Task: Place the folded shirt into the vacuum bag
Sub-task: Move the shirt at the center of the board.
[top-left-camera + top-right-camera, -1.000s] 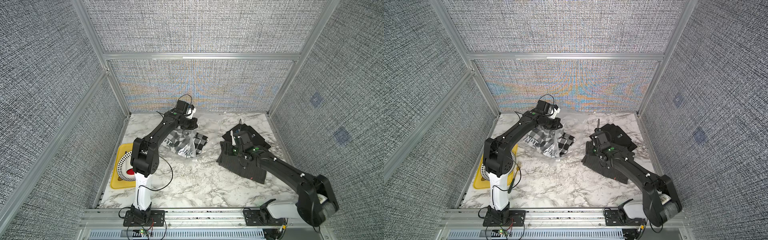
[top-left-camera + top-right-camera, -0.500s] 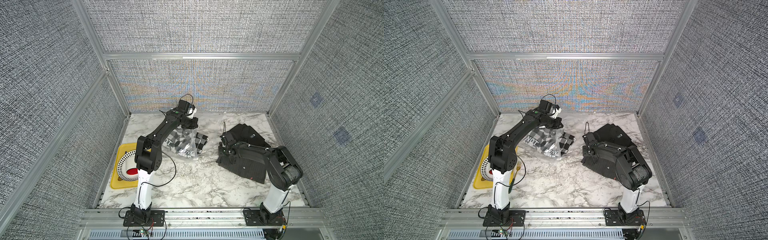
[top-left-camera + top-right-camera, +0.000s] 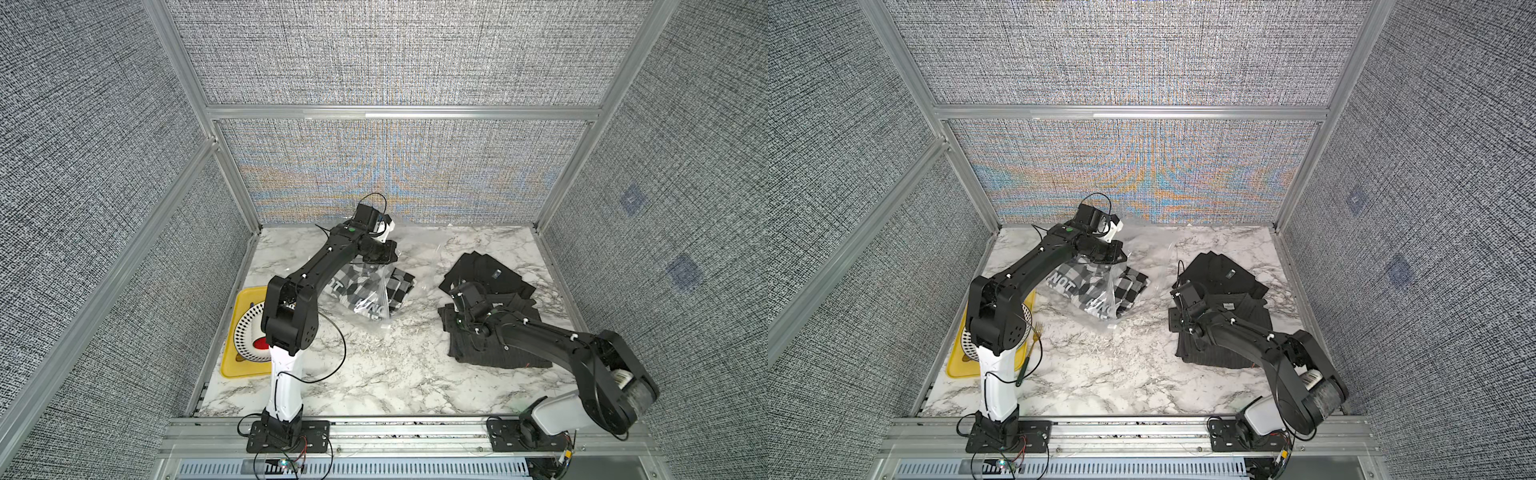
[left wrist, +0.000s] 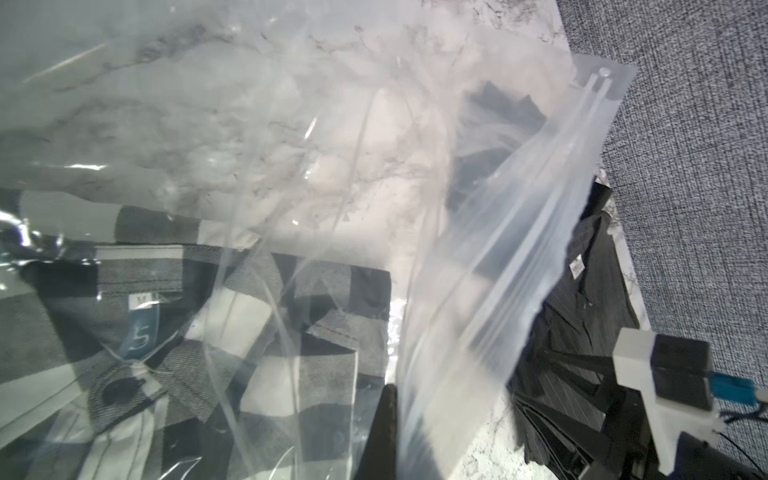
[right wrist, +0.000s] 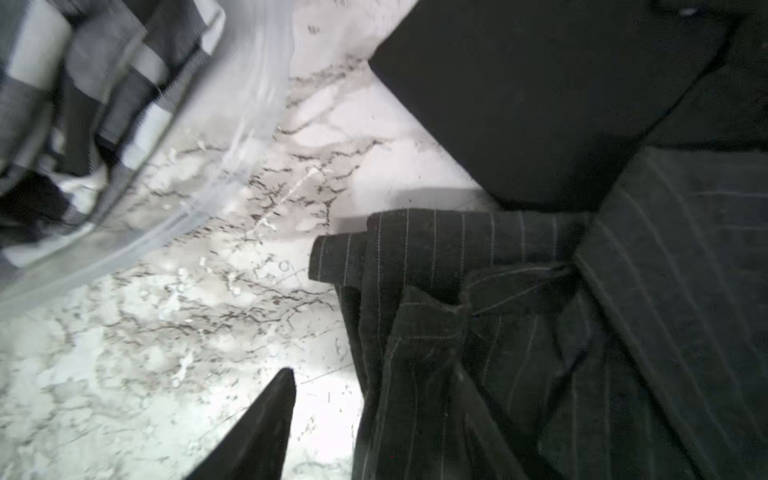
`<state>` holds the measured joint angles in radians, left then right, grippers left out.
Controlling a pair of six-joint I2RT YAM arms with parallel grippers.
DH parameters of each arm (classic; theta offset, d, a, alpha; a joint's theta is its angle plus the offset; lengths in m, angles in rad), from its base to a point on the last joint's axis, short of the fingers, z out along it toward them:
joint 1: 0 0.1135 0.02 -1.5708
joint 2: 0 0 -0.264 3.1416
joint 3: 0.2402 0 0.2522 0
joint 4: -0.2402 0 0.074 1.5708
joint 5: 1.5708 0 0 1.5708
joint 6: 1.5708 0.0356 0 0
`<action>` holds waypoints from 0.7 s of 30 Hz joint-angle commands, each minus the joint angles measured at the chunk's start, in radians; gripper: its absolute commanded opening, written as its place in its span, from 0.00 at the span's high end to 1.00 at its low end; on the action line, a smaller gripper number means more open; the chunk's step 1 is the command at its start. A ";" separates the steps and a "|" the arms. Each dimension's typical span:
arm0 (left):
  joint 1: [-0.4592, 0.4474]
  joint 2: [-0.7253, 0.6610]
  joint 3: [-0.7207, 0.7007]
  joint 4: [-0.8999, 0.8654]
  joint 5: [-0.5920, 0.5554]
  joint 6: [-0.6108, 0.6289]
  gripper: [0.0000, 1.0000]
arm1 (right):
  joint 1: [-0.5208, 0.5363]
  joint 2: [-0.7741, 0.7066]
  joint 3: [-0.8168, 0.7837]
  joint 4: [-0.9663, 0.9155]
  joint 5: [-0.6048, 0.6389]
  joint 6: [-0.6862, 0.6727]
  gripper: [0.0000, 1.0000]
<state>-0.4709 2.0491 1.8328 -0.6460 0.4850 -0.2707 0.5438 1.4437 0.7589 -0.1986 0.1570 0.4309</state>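
Observation:
The vacuum bag (image 3: 384, 305) (image 3: 1106, 305) lies crumpled at the back left of the marble table, with a checked shirt (image 3: 357, 291) (image 4: 166, 332) inside it. My left gripper (image 3: 380, 255) (image 3: 1113, 255) (image 4: 395, 395) is shut on the bag's clear film (image 4: 490, 266) and holds it up. At the right lies a folded pinstriped shirt (image 3: 494, 345) (image 3: 1225, 332) (image 5: 623, 311). My right gripper (image 3: 455, 320) (image 3: 1177, 322) (image 5: 374, 415) stands open at its left edge. One of the fingers (image 5: 274, 415) rests over bare marble; the other is over the dark cloth.
A plain black folded shirt (image 3: 486, 270) (image 5: 540, 104) lies behind the pinstriped one. A yellow tray (image 3: 232, 365) with a plate (image 3: 249, 336) and a fork (image 3: 1034, 336) sits at the front left. Grey walls close three sides.
The right arm's elbow swung in toward the middle and back out to the right, while its gripper stayed at the pinstriped shirt's left edge. The left arm kept holding the bag.

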 commanded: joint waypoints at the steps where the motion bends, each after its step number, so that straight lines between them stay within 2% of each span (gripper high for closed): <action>1: -0.027 -0.053 -0.007 0.059 0.056 -0.017 1.00 | -0.018 -0.049 0.001 -0.017 -0.044 0.008 0.33; 4: -0.052 -0.086 0.011 0.060 0.064 -0.014 1.00 | -0.026 -0.089 0.003 -0.013 -0.066 0.001 0.31; 9: -0.065 -0.064 0.051 0.032 0.051 -0.002 1.00 | -0.060 -0.078 0.004 -0.033 -0.064 -0.033 0.27; 21: -0.069 -0.005 0.028 0.032 0.044 0.004 1.00 | -0.024 0.132 0.086 -0.067 0.053 -0.060 0.27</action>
<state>-0.5407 2.0457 1.8629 -0.6258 0.5266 -0.2768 0.5045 1.5486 0.8303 -0.2436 0.1585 0.3817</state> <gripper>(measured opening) 0.048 0.729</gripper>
